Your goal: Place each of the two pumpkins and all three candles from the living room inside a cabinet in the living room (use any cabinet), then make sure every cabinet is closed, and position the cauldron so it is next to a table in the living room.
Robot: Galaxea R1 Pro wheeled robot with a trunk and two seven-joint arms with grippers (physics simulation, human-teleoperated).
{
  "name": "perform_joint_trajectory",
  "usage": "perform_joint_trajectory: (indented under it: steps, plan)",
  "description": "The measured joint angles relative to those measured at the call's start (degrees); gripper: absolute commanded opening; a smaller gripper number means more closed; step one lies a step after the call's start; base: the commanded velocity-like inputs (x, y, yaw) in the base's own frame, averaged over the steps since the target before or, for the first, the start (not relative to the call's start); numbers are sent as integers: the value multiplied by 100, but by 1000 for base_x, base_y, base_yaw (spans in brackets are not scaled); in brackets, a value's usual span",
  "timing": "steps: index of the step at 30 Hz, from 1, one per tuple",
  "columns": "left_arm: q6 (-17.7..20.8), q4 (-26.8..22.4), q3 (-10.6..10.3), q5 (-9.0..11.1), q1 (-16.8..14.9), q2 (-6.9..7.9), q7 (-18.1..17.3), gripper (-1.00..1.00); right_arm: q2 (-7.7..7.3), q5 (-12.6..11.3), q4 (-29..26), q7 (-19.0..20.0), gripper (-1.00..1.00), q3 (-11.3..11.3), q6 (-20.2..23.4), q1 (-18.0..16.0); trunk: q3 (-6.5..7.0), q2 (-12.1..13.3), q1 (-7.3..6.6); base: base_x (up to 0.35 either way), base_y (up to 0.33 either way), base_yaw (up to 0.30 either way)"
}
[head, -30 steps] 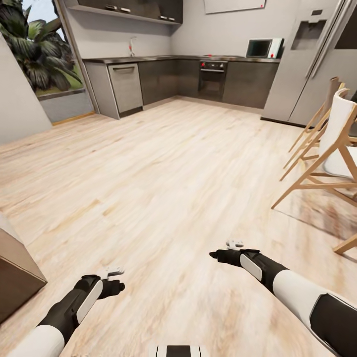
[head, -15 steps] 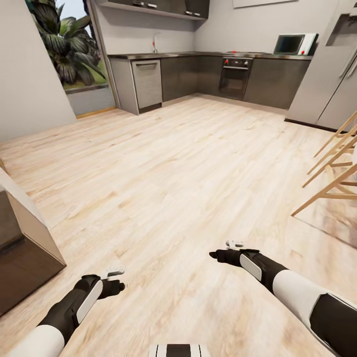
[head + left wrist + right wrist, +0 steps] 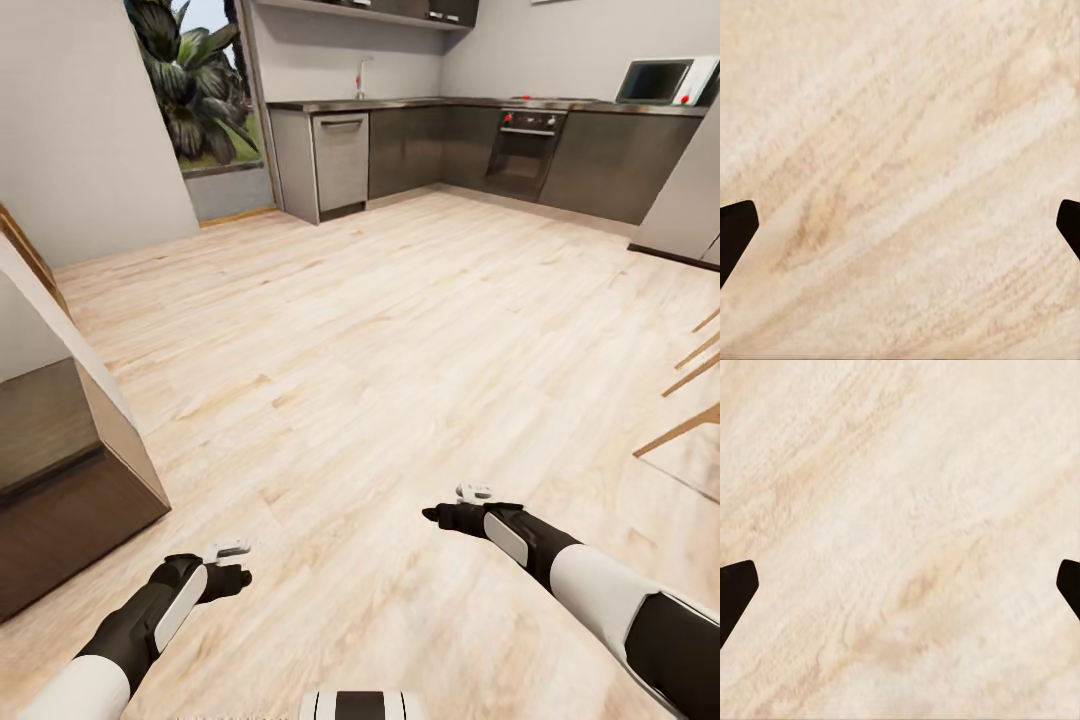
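Note:
The pumpkins, candles, cauldron and table are out of view. A dark-brown wooden unit (image 3: pixel 70 500) juts in at the left edge of the head view; I cannot tell whether it is the cabinet. My left gripper (image 3: pixel 240 578) hangs low over the light plank floor (image 3: pixel 360 330), just right of that unit's corner. My right gripper (image 3: pixel 432 515) is held out further right at about the same height. In the wrist views the left gripper (image 3: pixel 900 232) and the right gripper (image 3: pixel 900 592) are both open, with only floor planks between the fingers.
A grey kitchen run (image 3: pixel 440 150) with an oven (image 3: pixel 523 150) and a microwave (image 3: pixel 665 82) lines the far wall. A window with plants (image 3: pixel 200 90) is at the back left. Wooden chair legs (image 3: pixel 690 400) poke in at the right edge.
The camera has turned left: the kitchen and chairs slid to the right of the picture, and the dark-brown unit came further in at the left. Both arms hold the same pose.

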Motion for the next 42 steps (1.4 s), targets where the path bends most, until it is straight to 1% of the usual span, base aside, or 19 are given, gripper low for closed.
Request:
perform_joint_trajectory:
  steps: [6, 16, 42]
  plan:
    - [0, 3, 0, 0, 0, 0, 1, 100, 4, 0, 2, 0, 100, 0, -4, -2, -31, 0, 0, 0, -16, 240]
    - [-2, 2, -1, -6, 0, 0, 8, 100, 5, 0, -2, 0, 100, 8, -4, 0, -84, 0, 0, 0, -193, 240]
    - [0, 0, 0, 0, 0, 0, 9, 100, 5, 2, -2, 0, 100, 12, -13, 1, -219, 0, 0, 0, -4, 240]
